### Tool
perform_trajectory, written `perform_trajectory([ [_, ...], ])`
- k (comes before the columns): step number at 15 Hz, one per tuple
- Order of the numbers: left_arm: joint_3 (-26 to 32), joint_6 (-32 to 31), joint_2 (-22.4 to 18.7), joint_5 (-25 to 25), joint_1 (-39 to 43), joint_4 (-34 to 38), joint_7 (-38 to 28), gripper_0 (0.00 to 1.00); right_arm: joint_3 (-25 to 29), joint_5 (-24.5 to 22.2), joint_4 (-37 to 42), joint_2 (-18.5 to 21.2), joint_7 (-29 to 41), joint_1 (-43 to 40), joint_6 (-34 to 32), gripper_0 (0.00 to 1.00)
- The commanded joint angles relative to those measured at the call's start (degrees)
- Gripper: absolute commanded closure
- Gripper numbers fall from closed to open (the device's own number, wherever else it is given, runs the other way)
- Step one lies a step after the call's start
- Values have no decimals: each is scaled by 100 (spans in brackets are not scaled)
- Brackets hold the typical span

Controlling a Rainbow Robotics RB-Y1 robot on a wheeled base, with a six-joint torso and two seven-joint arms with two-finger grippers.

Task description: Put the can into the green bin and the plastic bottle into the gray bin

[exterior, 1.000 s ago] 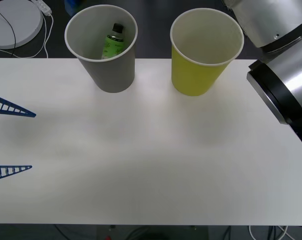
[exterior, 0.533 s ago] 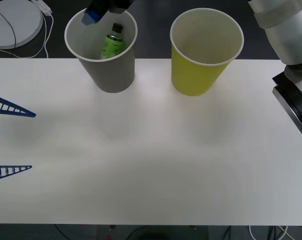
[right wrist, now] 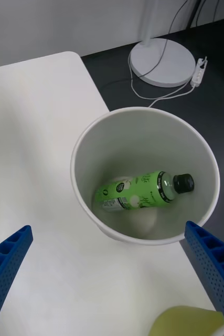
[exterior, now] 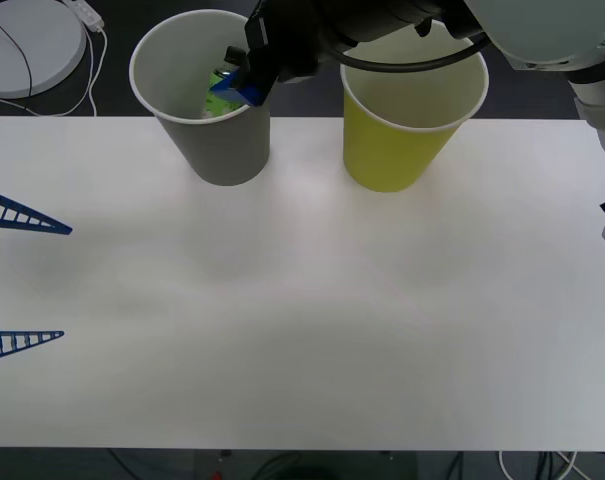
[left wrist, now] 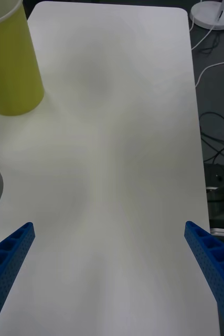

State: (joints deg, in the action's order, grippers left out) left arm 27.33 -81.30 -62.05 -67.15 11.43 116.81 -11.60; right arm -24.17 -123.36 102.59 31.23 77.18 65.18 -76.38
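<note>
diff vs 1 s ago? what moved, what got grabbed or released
The right arm swung in from the back, by the gray bin, and the right gripper now hangs open over the gray bin. Nothing was grabbed or released. The plastic bottle lies inside the gray bin as before; both bins and the open left gripper at the table's left edge stayed put.
</note>
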Motion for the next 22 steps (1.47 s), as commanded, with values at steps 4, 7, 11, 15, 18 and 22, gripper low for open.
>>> perform_trajectory([
  [4,0,0,0,0,0,0,0,0,360,155,1202,481,-757,-1157,0,0],
  [7,0,0,0,0,0,0,0,0,589,198,1861,736,-1135,-1983,282,0],
  [11,0,0,0,0,0,0,0,0,905,313,2468,1034,-1530,-2888,510,0],
  [15,0,0,0,0,0,0,0,0,1599,998,2529,1201,-2761,-3723,510,0],
  [18,0,0,0,0,0,0,0,0,2074,1534,2521,1325,-3693,-4356,501,0],
  [22,0,0,0,0,0,0,0,0,2707,2290,2521,1483,-4712,-5007,194,0],
])
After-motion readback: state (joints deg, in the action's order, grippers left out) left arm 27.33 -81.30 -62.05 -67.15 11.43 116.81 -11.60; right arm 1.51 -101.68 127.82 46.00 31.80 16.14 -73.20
